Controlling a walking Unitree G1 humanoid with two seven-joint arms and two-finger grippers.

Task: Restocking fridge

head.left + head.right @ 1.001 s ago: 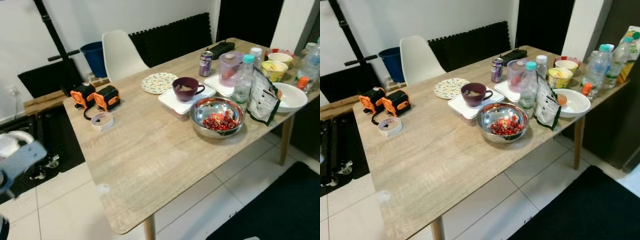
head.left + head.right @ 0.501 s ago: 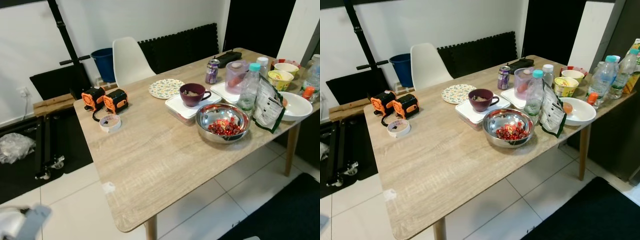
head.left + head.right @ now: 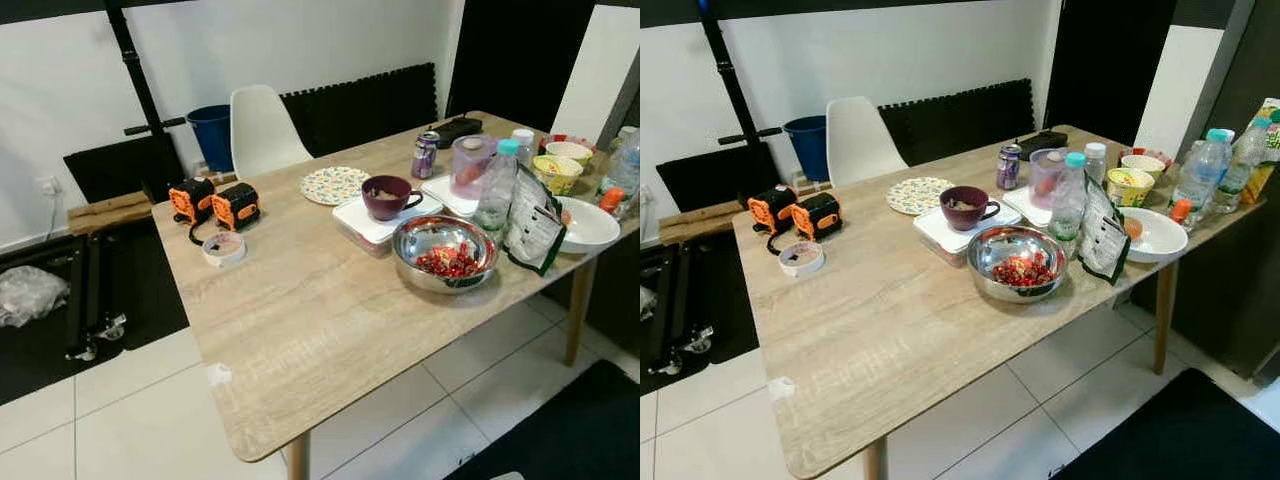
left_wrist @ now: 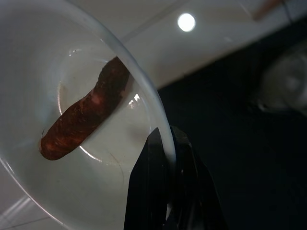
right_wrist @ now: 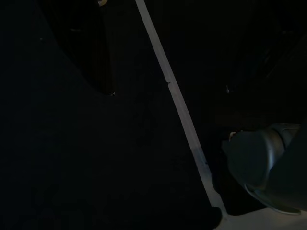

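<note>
Left tool (image 4: 165, 158) is pinched on the rim of a white bowl (image 4: 72, 191) holding a reddish-brown sausage (image 4: 86, 117); right tool's state I can't tell. Steel bowl of red-wrapped candies (image 3: 445, 255) sits on the wooden surface (image 3: 300, 320).

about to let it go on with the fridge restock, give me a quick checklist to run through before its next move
1. Left gripper grip: ok. Its fingers are pinched on the rim of a white bowl.
2. Bowl load: ok. One reddish-brown sausage lies inside; nothing seen spilling.
3. Right gripper: cannot tell. Its wrist view is too dark to show the fingers.
4. Table items: ok. The metal bowl of red-wrapped candies, purple mug, soda can and water bottle all stand upright.
5. Crowding at the far right end: not ok. Bottles, bowls and a snack bag sit close together.
6. Fridge door state: cannot tell.
</note>
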